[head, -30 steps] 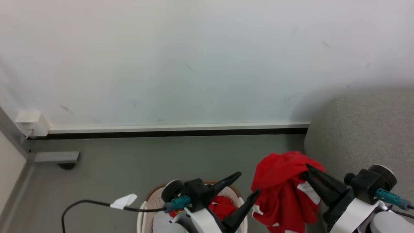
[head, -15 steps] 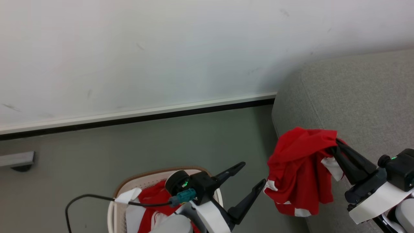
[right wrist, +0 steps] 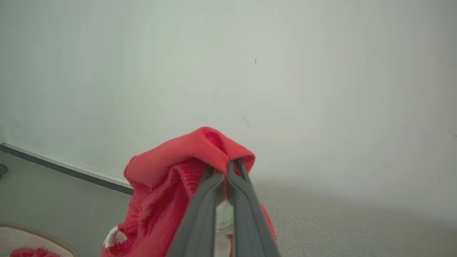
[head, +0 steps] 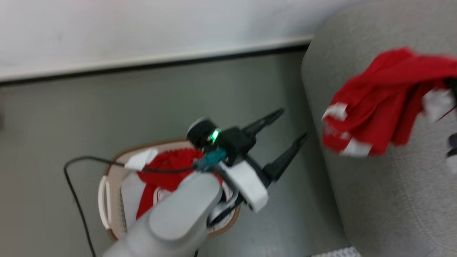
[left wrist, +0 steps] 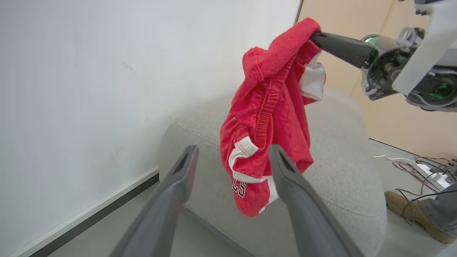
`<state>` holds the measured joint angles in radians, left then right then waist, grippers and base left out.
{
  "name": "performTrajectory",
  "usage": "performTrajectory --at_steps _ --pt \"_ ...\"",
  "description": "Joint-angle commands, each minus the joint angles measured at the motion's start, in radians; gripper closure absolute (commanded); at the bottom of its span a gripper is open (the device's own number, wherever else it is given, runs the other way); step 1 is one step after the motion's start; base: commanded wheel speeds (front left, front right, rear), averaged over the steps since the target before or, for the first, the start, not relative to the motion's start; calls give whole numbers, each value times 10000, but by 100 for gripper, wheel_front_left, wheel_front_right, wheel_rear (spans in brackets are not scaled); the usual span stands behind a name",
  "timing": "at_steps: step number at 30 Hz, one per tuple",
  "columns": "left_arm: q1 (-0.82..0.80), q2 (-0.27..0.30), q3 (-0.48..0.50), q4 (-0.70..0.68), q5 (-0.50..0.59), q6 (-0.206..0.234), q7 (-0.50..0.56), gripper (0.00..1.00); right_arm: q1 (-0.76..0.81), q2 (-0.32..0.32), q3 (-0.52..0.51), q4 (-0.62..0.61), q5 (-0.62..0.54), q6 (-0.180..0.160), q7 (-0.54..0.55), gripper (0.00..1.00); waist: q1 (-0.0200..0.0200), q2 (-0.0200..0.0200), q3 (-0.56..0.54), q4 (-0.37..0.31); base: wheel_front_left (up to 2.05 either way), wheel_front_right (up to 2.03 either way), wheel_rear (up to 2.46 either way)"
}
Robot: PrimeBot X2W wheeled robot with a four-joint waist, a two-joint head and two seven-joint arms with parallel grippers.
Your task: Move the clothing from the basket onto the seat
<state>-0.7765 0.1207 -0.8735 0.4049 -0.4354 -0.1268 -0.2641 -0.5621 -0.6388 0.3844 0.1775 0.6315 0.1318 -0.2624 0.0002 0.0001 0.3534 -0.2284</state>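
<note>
A red garment with white trim (head: 382, 103) hangs bunched over the left end of the light grey seat (head: 375, 200). My right gripper (right wrist: 228, 167) is shut on its top fold; the left wrist view shows the same garment (left wrist: 267, 117) dangling from those dark fingers (left wrist: 335, 43) above the seat (left wrist: 342, 171). My left gripper (head: 293, 123) is open and holds nothing, raised over the floor between basket and seat. The cream basket (head: 115, 162) with a brown rim sits on the floor at lower left, partly hidden by my left arm. More red and white clothing (head: 167, 167) lies inside it.
A white wall with a dark baseboard (head: 160, 59) runs behind the basket and seat. A black cable (head: 76, 200) trails from my left wrist past the basket. A person's brown shoe (left wrist: 410, 210) and loose floor cables (left wrist: 428, 167) lie beyond the seat's far side.
The head camera has tilted down and turned right. My right gripper has carried the red garment up and rightward, from beside the seat to over it. The left gripper has stayed open.
</note>
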Motion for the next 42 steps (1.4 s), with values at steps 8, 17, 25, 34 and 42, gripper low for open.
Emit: performTrajectory --at_steps 8,17,25,34,42 --pt "-2014 -288 315 46 409 -29 -4 0 -2345 -1346 -2001 1552 679 -23 20 100 -2 -1 3195 777 0 0 0" --pt "-2414 -256 526 -269 656 131 -3 0 -4888 -2512 -3634 4833 607 -22 157 100 -2 -1 4805 1624 0 0 0" --pt "-1985 -120 640 -422 727 250 -4 0 -5494 -1581 -3982 7258 -201 -23 -7 99 -2 -1 5143 1962 0 0 0" --pt "-1009 207 992 -340 570 209 -4 0 -4551 -772 -3568 7379 -815 -23 -11 0 -2 -1 4032 1590 0 0 0" --pt "387 466 1725 -421 363 171 -4 0 -2276 -620 -4020 5339 -1675 -23 -17 0 -2 -1 2247 1417 0 0 0"
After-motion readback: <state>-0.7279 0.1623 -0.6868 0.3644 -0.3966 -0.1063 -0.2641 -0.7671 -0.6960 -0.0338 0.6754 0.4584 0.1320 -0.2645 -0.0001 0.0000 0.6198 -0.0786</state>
